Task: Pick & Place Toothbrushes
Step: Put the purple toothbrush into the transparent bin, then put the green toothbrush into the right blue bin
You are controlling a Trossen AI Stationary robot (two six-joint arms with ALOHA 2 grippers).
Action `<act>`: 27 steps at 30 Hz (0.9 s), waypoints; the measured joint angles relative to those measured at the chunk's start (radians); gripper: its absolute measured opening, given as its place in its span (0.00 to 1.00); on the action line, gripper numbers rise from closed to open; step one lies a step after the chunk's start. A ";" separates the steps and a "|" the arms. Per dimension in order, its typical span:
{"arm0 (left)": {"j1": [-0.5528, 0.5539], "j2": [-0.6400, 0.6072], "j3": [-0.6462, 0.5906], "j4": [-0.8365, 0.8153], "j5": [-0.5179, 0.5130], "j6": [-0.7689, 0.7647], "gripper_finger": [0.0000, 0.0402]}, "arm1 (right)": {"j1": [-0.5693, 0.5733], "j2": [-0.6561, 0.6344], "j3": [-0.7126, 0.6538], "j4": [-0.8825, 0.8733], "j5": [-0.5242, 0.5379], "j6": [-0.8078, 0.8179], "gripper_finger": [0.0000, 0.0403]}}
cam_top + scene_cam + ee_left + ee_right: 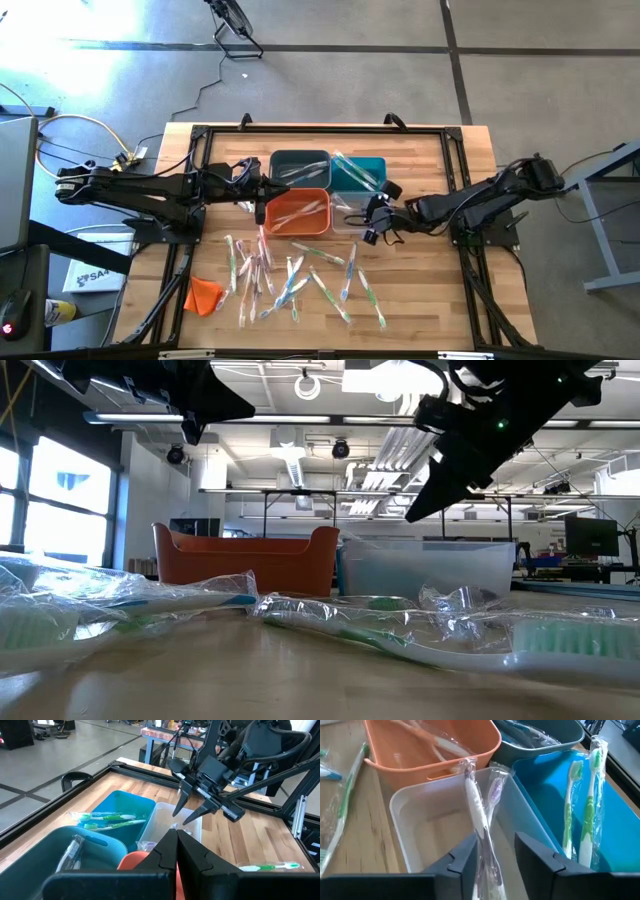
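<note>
L gripper hangs over the orange bin, near its L rim, fingers pressed shut w/ nothing between them; the wrist view shows the two dark tips meeting. Loose toothbrushes lie scattered on the wood tabletop in front of the bins: thin sticks in crinkly clear wrappers, green/blue/white handles, pointing every which way. Small orange cloth lump sits L of that pile. Bins are a 2x2 block: dark grey bin and teal bin at the back, orange and clear bin in front; smooth moulded plastic, rounded corners; grey, teal and orange each have a few brushes in already. R gripper is right above the clear bin, fingers parted. A white-handled wrapped toothbrush stands betw. them, long axis running fwd along the finger line and tilted down into the bin, far end against the bin's far wall. Can't tell if the pads touch it; prob. mid-release. R arm is nearer by far.
</note>
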State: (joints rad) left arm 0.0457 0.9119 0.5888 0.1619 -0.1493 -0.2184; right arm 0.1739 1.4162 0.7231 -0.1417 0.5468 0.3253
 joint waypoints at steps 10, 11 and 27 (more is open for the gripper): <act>0.000 0.000 0.000 0.000 0.000 0.000 0.00 | 0.003 -0.109 0.000 0.082 -0.011 0.072 0.33; 0.000 0.000 0.000 0.000 0.000 0.000 0.00 | 0.003 -0.131 0.000 0.091 -0.021 0.073 0.32; 0.000 0.000 0.000 -0.004 0.000 0.000 0.00 | 0.039 -0.371 0.002 0.346 -0.103 0.117 0.12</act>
State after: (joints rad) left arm 0.0456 0.9123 0.5888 0.1581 -0.1497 -0.2188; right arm 0.2133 1.0456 0.7246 0.2039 0.4437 0.4419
